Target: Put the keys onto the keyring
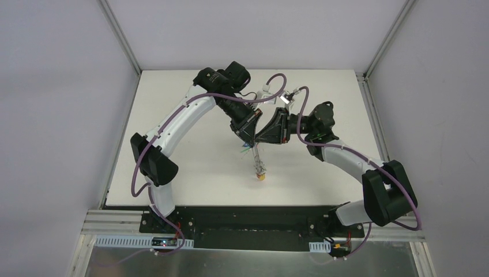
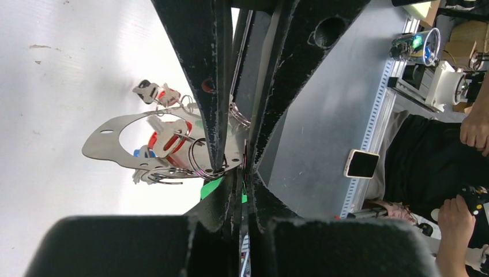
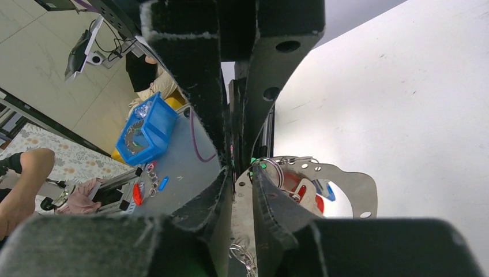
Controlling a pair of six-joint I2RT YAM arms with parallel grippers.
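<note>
Both arms meet above the middle of the table. The keyring [image 2: 102, 144] [image 3: 358, 186] shows here as a flat silver metal loop with a wide opening, held in the air. Keys with red [image 2: 167, 137] [image 3: 291, 180] and blue [image 2: 138, 153] [image 3: 329, 193] tags hang on it through small split rings. A yellow-orange tag [image 1: 261, 176] dangles lowest. My right gripper [image 3: 249, 174] [image 1: 260, 137] is closed round the keyring's end. My left gripper [image 2: 243, 182] [image 1: 249, 138] is shut on the keyring's edge, with a green tag [image 2: 210, 188] behind its fingers.
The white table board [image 1: 173, 115] lies below, with a black base rail [image 1: 248, 222] at its near edge. Off the table are a blue bin [image 3: 144, 134], a phone [image 2: 362, 163] on a grey bench and a person's hands [image 2: 476, 124].
</note>
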